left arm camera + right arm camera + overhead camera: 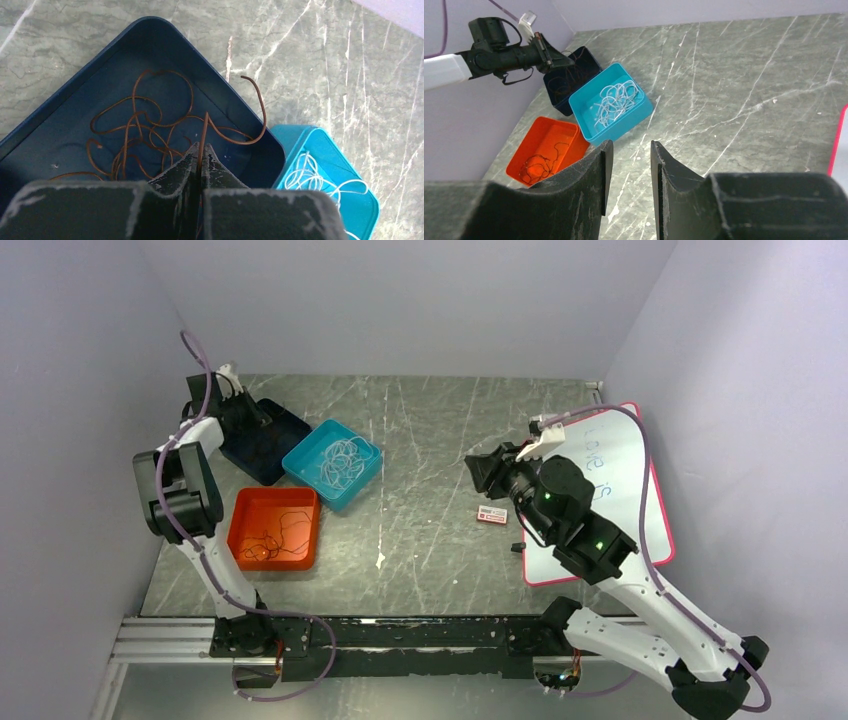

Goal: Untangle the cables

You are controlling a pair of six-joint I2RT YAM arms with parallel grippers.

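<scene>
Brown wires (142, 131) lie looped in the navy tray (150, 22). Our left gripper (201, 152) is pressed together on one strand that rises from the pile, apparently so we can draw it free of the rest. White wires (312, 175) sit in the teal bin (300, 129) just beside the tray, and dark wires (283, 533) in the orange bin (275, 491), so we judge the sorting goes by colour. Our right gripper (627, 150) hangs spread and empty over the table (749, 75), well apart, likely held ready to take a strand.

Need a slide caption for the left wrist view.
Left gripper shut on a brown cable from the tangle in the dark blue tray; teal tray of white cables alongside.
</scene>
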